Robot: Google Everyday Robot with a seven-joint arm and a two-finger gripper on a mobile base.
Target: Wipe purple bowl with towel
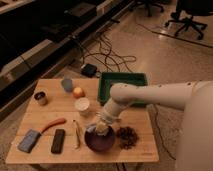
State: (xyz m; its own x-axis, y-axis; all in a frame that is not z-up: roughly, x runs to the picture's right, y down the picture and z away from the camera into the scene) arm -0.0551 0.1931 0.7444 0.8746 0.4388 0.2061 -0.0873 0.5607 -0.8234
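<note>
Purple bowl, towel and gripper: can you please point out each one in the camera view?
purple bowl (pixel 96 144): camera view, bare dark inside near its front-left rim.
towel (pixel 102 130): camera view, pale cloth at the bowl's back edge.
gripper (pixel 104 123): camera view, its tip, just above the towel over the bowl.
</note>
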